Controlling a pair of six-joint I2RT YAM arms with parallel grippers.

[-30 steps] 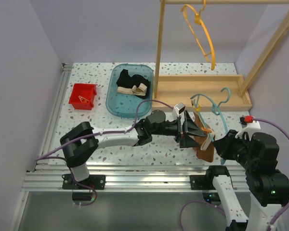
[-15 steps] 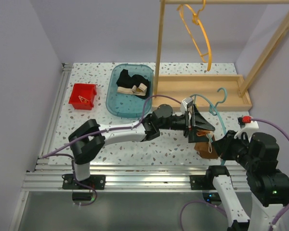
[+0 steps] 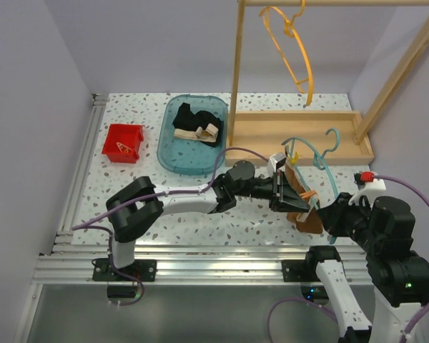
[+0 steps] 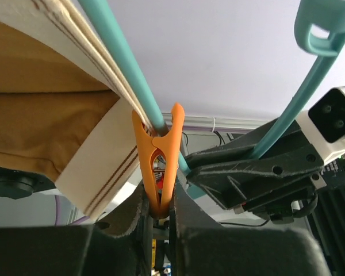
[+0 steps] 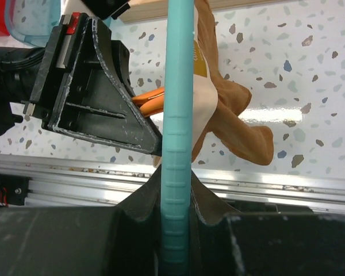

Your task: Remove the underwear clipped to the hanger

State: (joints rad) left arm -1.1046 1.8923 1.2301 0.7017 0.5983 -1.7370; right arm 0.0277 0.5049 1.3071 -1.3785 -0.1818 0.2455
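Left wrist view: the orange clothespin (image 4: 159,155) is being squeezed by the left gripper (image 4: 158,210), closed around it. The teal hanger (image 5: 177,115) is being clamped by the right gripper (image 5: 176,198), with the rust-brown underwear (image 3: 309,220) being pinned on it at the table's (image 3: 150,179) 4 o'clock.

Bright, even, diffuse light; shadows faint.
The overhead view is sharp. In the right wrist view a white glare patch lies on the tabletop (image 5: 310,69) at three o'clock. In both wrist views the jaws at six o'clock are dark and soft, while the orange clip (image 4: 158,167) in the left wrist view is crisp.
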